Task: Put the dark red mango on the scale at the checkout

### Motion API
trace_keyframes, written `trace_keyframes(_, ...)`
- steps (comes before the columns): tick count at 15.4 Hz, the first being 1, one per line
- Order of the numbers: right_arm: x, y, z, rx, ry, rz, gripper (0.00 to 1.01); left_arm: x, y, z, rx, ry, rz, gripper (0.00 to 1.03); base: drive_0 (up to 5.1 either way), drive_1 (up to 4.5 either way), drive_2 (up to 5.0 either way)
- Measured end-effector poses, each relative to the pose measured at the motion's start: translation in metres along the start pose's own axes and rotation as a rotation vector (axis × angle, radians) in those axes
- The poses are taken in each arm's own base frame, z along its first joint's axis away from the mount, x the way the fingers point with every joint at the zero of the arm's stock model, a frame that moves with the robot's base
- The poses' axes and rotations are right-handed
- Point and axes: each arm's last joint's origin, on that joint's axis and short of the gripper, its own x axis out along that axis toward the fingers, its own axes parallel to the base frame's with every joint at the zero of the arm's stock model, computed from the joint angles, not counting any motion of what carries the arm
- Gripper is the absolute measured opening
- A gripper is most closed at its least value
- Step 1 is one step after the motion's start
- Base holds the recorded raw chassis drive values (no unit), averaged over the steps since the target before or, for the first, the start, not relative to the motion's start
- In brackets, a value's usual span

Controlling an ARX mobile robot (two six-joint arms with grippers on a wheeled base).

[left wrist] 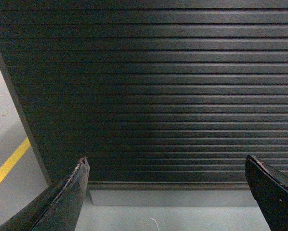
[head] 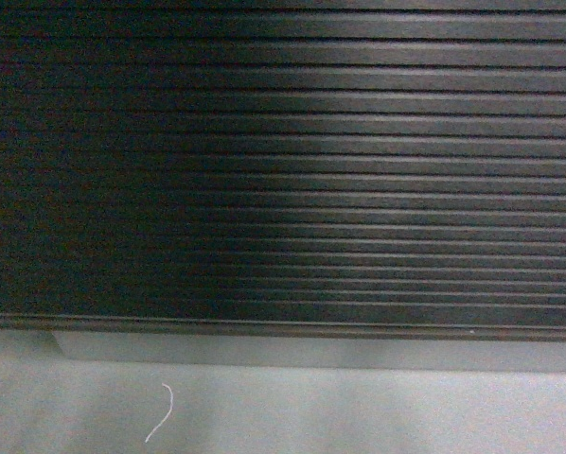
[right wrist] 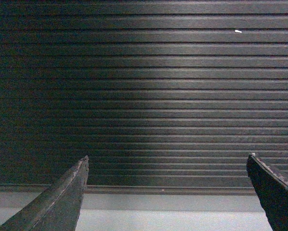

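Mango, scale unseen; ribbed bench front (head: 283, 170) fills frames. Left end effector (left wrist: 165, 166), right end effector (right wrist: 167, 163) wide, empty. Mango likely glossy, slippery: grip midsection.

Checkout front panel, seen close up

The checkout (head: 283, 161) fills nearly the whole head view: a dark, horizontally ribbed front panel (lit brighter toward the right, dimmer at the left), standing upright on a grey base plinth (head: 311, 352) along its bottom edge. The left wrist view shows the panel's left end edge (left wrist: 19, 110). Neither the mango nor the scale shows in any view.
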Motion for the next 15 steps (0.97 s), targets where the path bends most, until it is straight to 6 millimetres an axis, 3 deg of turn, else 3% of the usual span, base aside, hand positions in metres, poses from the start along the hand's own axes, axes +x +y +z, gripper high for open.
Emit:
trace_keyframes(7, 0.0, 0.0, 0.0004, 0.0, -0.004, 0.0, 0.98, 0.0, 0.0, 0.0001, 0.0, -0.001, 0.0, 0.98, 0.0, 3.31, -3.3)
trace_keyframes(15, 0.0, 0.0, 0.0001, 0.0, -0.002, 0.0, 0.98, 0.0, 0.0, 0.0001, 0.0, -0.001, 0.0, 0.98, 0.0, 0.0, 0.0)
